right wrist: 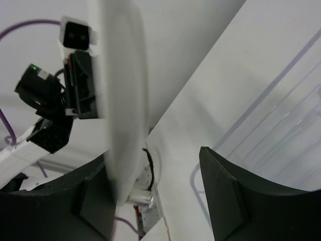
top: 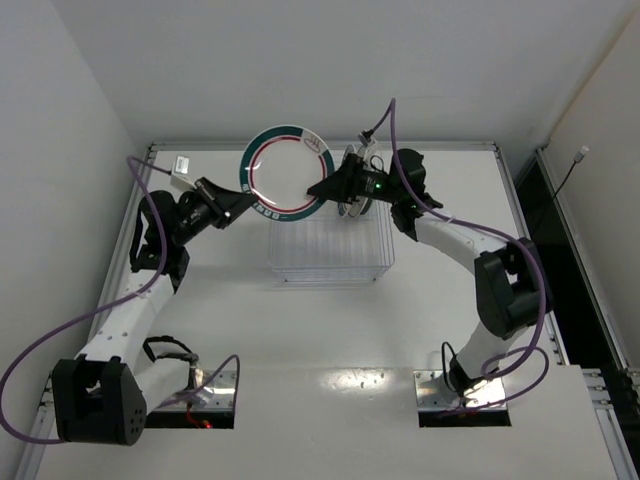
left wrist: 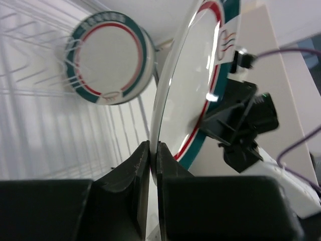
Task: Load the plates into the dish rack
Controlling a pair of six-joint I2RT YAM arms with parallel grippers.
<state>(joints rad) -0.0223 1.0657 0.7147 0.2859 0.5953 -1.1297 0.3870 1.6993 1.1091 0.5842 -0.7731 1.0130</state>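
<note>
Task partly done. At least two plates (left wrist: pixel 108 60) already stand on edge inside the dish rack (top: pixel 330 262), at the rack's far right end as the top view has it, half hidden there behind the right arm. Another green-and-red rimmed plate (top: pixel 288 170) is in the air, upright, above the rack's far left corner and not yet in a slot. The left gripper (top: pixel 243 207) has its fingers pinched together on this plate's lower rim, just off the rack's far left side; the left wrist view shows the rim wedged between the two pads. The right gripper (top: pixel 325 188) is at the plate's opposite edge, over the rack's far rim. Its fingers are spread apart, the plate's edge lies against one finger, and there is a clear gap to the other, so it has no grip. Looks like a steadying or handover step. Left to do: lower this plate into a divider slot and let go. Writing: white lettering on the green rim band of the plates, too blurred to read, and a wavy steam-like mark on the held plate. A small white tag (top: pixel 183 163) is on the left arm's wrist camera, print illegible.
</note>
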